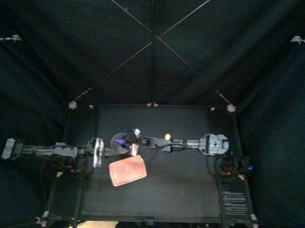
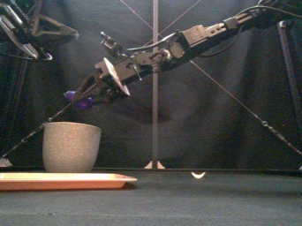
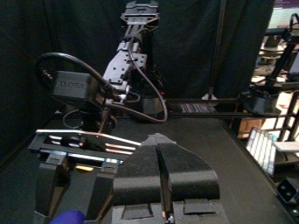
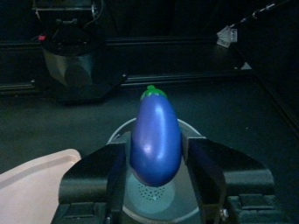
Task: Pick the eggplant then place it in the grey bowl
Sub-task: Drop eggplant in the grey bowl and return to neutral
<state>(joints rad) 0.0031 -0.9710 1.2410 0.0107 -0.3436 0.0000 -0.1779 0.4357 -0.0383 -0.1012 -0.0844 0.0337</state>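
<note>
My right gripper point(image 4: 158, 171) is shut on the purple eggplant point(image 4: 158, 142), which has a green stem end pointing away from the wrist. In the front view the eggplant point(image 2: 80, 100) hangs in the right gripper point(image 2: 92, 94) a little above the tall grey speckled cup point(image 2: 71, 146). The right wrist view shows the cup's rim point(image 4: 131, 133) directly under the eggplant. From above, the eggplant point(image 1: 120, 140) sits at the left-centre of the table. My left gripper point(image 3: 165, 179) is shut on nothing and rests at the table's left side point(image 1: 95, 151).
A flat pink tray point(image 1: 127, 171) lies just in front of the cup, near the middle of the table. The right arm point(image 1: 179, 142) stretches across the table's middle from the right.
</note>
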